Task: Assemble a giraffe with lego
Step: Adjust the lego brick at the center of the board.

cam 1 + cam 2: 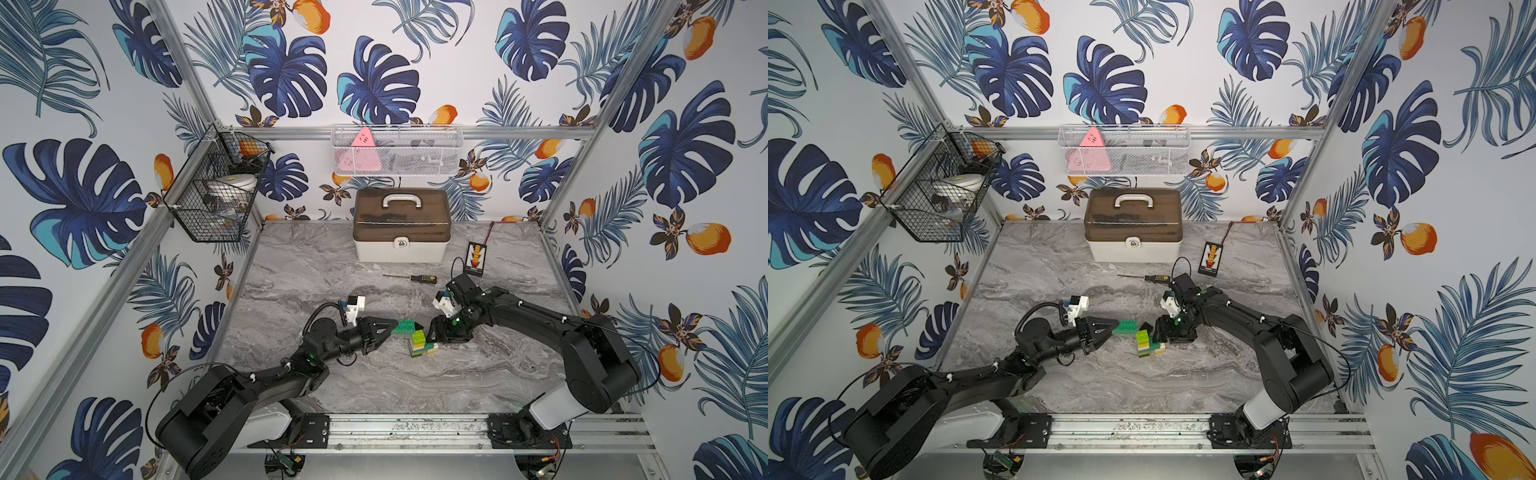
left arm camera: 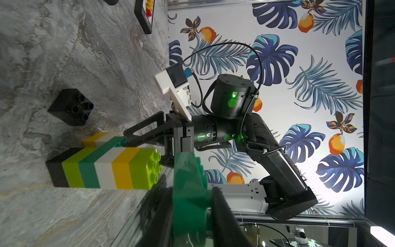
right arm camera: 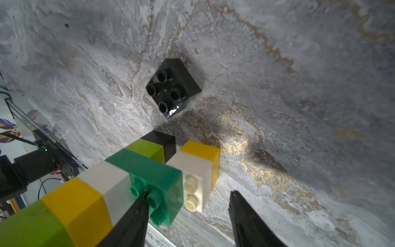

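In both top views, two arms are meeting over the middle of the grey tabletop [image 1: 395, 386]. One giraffe [image 1: 419, 343] is standing upright there, between the two hands. The left hand [image 1: 394, 324] is pinching one loose green brick [image 1: 405, 326] and holding it just beside the giraffe's top. The right hand [image 1: 432, 334] is reaching down at the figure's other side. One black brick [image 1: 1145, 327] is lying just behind the figure, and one screwdriver [image 1: 417, 278] is lying farther back.

In the left wrist view, the giraffe is showing one column of six bands: black at the foot, then lime, green, white, yellow and lime, with four studs on top. One shorter leg of two bricks, yellow under white, is standing beside it, and the green band is bridging both. The green brick is sitting clamped between the closed left fingers, clear of the column.

In the right wrist view, the right hand's two fingers are standing apart and gripping nothing. One fingertip is at the green crosspiece's studs and the other is hanging clear of the white brick. The single black brick is resting studs up, apart from the figure.
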Tool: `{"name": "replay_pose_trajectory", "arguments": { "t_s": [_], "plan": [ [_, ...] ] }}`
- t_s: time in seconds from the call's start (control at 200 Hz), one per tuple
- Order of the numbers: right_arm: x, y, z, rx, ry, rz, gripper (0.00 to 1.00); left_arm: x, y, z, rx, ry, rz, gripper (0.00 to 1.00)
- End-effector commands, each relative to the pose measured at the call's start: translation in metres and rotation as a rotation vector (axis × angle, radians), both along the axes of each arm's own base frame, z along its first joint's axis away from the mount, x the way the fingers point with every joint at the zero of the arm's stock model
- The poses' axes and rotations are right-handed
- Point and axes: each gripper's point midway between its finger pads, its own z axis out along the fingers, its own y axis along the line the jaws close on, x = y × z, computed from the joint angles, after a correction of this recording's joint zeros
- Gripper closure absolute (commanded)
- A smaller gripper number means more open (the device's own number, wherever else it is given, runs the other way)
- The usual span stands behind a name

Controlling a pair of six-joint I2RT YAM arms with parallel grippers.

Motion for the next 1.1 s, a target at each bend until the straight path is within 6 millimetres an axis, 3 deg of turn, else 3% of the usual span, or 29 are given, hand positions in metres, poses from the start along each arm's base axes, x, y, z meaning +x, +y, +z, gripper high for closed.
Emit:
{"name": "replay_pose_trajectory", "arguments": {
  "t_s": [0.0,0.315,0.54,0.826,0.956,1.096],
  "plan": [
    [-0.002,-0.01,-0.003,-0.052,-0.005,-0.005,0.38,-0.004,-0.001,-0.001,0.007,-0.013,-0.022,1.0],
    [-0.008,-0.021,0.006,-0.091,-0.011,-0.029,0.38,-0.001,-0.012,0.002,-0.007,-0.041,-0.079,1.0],
    [-0.023,-0.019,0.01,-0.055,0.055,-0.058,0.39,0.009,-0.025,0.008,-0.058,-0.055,-0.091,1.0],
    [-0.033,-0.021,0.016,-0.039,0.109,-0.075,0.39,0.006,-0.034,0.007,-0.061,-0.056,-0.117,1.0],
    [-0.031,-0.02,0.03,-0.006,0.099,-0.097,0.39,0.004,-0.036,0.006,-0.067,-0.056,-0.119,1.0],
    [-0.011,-0.021,0.057,0.036,-0.007,-0.144,0.38,0.003,-0.037,0.004,-0.068,-0.053,-0.114,1.0]
  ]
}}
